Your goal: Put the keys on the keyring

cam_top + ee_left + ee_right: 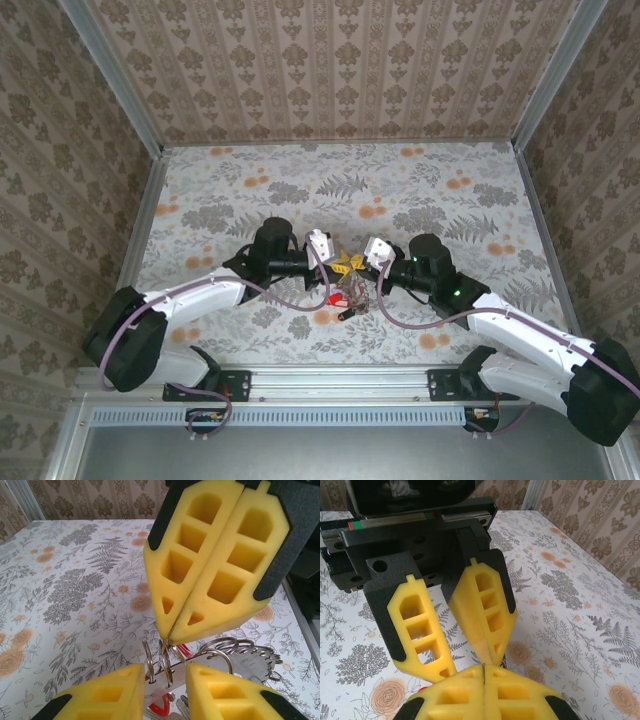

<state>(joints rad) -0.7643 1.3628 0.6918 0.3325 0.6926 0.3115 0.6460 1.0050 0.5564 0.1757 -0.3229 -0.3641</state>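
- The counter (250, 180) is met over its middle by both arms
- The left fingers (112, 697) are held apart, with the flat band of the keyring (170, 676) lying between them; whether it is touched cannot be told
- The right fingers (210, 590) are pressed together, tips set on a small wire ring (165, 656)
- The keys (159, 707) are gathered under the band
- The band is best kept steady while the wire ring is slid on slowly

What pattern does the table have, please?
The table has grey ferns and orange flowers on white; see top external view.
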